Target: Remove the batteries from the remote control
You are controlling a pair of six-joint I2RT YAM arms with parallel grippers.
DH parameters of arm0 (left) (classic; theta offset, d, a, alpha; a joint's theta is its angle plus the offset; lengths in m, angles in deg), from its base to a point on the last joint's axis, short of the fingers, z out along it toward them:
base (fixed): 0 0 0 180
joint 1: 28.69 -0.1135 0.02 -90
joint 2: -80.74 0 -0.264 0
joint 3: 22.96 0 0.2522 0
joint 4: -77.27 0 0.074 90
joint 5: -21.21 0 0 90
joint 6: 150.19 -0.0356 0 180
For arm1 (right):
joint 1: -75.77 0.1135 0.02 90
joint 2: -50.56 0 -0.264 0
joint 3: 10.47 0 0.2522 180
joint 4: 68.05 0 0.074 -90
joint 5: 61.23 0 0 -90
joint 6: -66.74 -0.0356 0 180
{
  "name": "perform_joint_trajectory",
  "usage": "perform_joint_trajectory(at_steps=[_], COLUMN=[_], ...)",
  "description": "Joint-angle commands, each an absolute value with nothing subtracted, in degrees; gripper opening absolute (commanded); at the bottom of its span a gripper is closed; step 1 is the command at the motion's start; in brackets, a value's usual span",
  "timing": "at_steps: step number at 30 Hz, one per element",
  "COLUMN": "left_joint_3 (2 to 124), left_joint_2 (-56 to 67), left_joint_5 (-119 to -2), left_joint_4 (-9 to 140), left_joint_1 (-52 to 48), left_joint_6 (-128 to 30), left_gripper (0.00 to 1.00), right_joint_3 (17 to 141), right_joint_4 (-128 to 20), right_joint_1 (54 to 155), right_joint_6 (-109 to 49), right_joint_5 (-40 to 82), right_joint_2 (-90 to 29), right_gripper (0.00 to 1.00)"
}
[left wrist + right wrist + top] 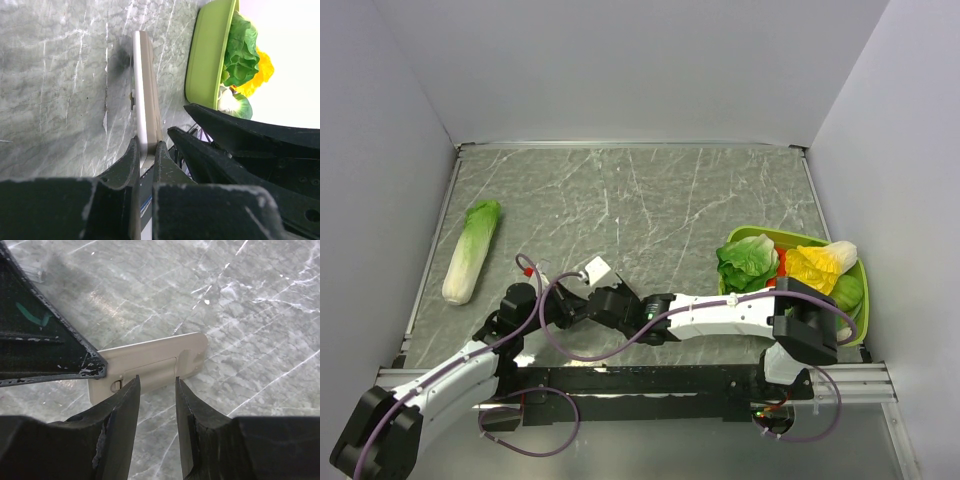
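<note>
The left end effector pinches the remote control on edge over the worktop, likely so its grey-tan back faces the spread right end effector for unloading.

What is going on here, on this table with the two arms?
The left gripper is shut on a slim white and grey-tan remote control, holding it on edge. The right gripper is open, close to the remote's grey-tan back, by the battery cover, which looks closed. No batteries are visible.
</note>
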State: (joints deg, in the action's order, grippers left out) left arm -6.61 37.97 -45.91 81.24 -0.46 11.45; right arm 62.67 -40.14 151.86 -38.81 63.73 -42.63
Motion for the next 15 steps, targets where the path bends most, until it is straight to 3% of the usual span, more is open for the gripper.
perform_joint_trajectory(at_steps=[1, 15], left_joint_3=[-5.77, 0.91], left_joint_2=[36.97, 31.96], left_joint_5=[-44.88, -37.32], left_joint_4=[80.82, 76.69], left_joint_1=[-0.13, -0.22], left_joint_6=[10.92, 4.15], left_gripper=[0.01, 0.01], right_joint_3=[63.50, 54.36], right_joint_4=[-43.03, -49.54], right_joint_1=[151.62, 145.56], right_joint_6=[-37.68, -38.12], right_joint_5=[58.60, 43.11], right_joint_2=[-41.73, -32.15], right_gripper=[0.43, 0.50])
